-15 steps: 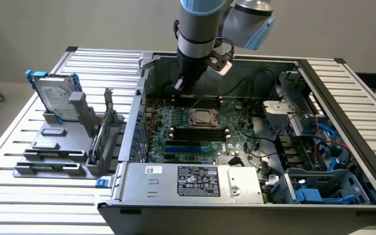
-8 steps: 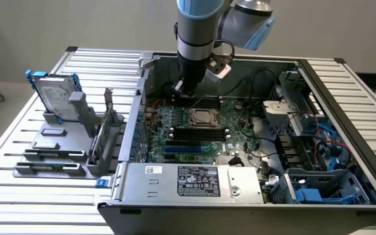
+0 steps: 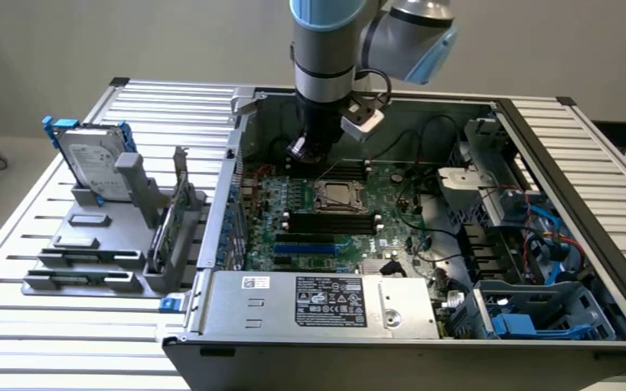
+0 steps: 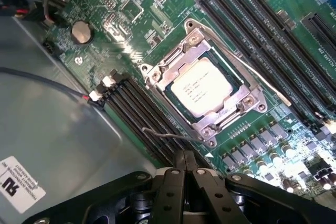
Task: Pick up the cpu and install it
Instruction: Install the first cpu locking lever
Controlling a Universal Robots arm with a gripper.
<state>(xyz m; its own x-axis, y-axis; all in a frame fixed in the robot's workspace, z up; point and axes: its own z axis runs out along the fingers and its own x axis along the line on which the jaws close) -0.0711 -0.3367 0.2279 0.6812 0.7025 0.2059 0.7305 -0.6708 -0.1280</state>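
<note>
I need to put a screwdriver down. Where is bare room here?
In the exterior view: bare table slats nearer the camera than the rack, and right of the case. Inside the case it is crowded: board, cables, and the gripper near the cpu.

Ext view: soft, even light from above, no hard shadows. Slatted table (image 3: 30, 326) reads bright; inside of the pc case (image 3: 400, 358) is dimmer, esp. under the arm (image 3: 329, 49). Wrist view: strong glare on the cpu (image 4: 202, 94), top plate washed near white, print faint. Green board (image 4: 131, 19) blows out w/ hot spots toward one corner. Gripper (image 4: 185, 167) dark, in shade.
</note>
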